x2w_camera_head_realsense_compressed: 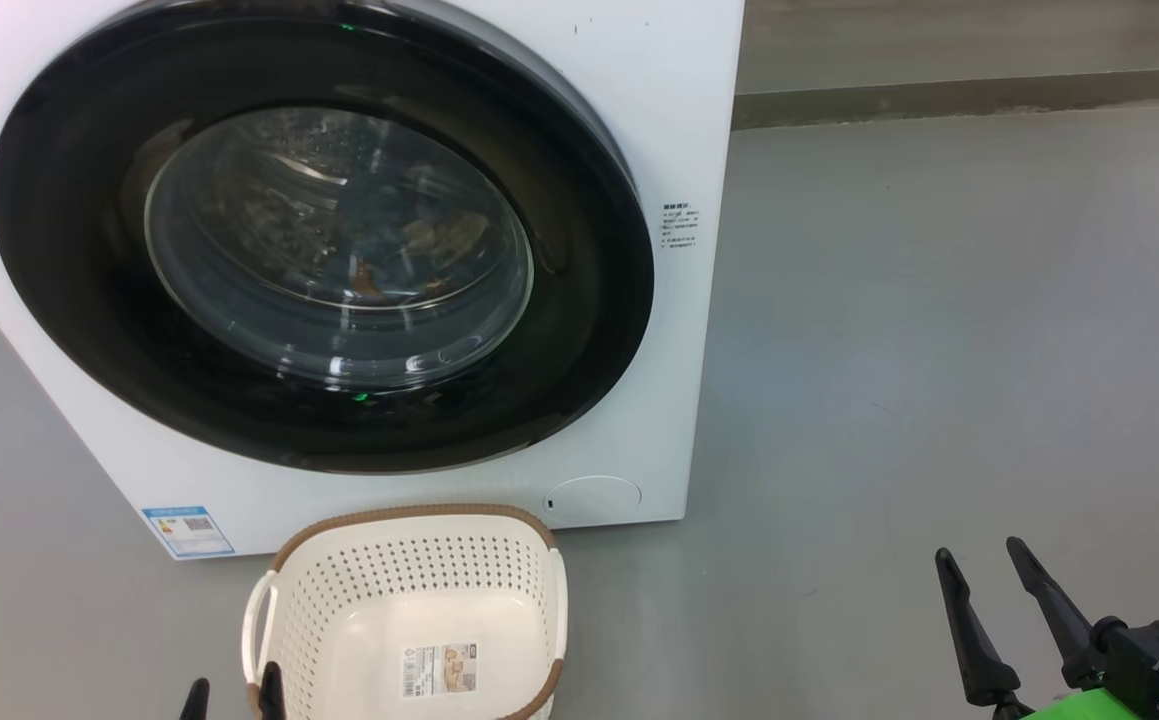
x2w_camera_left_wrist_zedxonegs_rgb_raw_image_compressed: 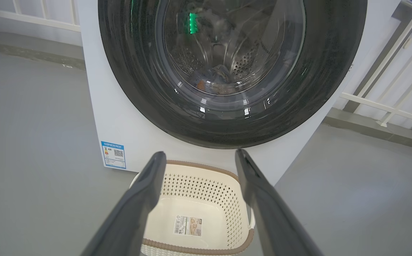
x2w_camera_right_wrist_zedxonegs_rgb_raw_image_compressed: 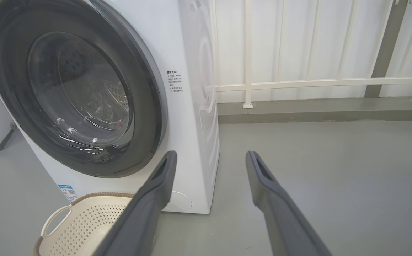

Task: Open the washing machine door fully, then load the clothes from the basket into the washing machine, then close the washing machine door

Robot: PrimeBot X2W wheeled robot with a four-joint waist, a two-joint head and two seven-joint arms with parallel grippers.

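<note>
The white washing machine (x2w_camera_head_realsense_compressed: 679, 150) stands ahead with its round black door (x2w_camera_head_realsense_compressed: 69, 250) shut against its front. Through the glass bowl, the clothes (x2w_camera_head_realsense_compressed: 409, 260) lie low in the steel drum, as bluish fabric with brown patches. The cream basket (x2w_camera_head_realsense_compressed: 409, 580) sits on the floor just in front of the machine, a label sticker on its bare bottom. My left gripper (x2w_camera_head_realsense_compressed: 232, 690) hovers at the basket's near left corner, open, with nothing between its fingers (x2w_camera_left_wrist_zedxonegs_rgb_raw_image_compressed: 145, 199). Far to the right, over the floor, my right gripper (x2w_camera_head_realsense_compressed: 979, 552) is open too.
A blue label sticker (x2w_camera_head_realsense_compressed: 187, 530) and a round cover (x2w_camera_head_realsense_compressed: 594, 497) sit low on the machine's front. Grey floor (x2w_camera_head_realsense_compressed: 939, 350) spreads to the right. A low curb (x2w_camera_right_wrist_zedxonegs_rgb_raw_image_compressed: 316, 110) with a white railing (x2w_camera_right_wrist_zedxonegs_rgb_raw_image_compressed: 298, 83) runs behind.
</note>
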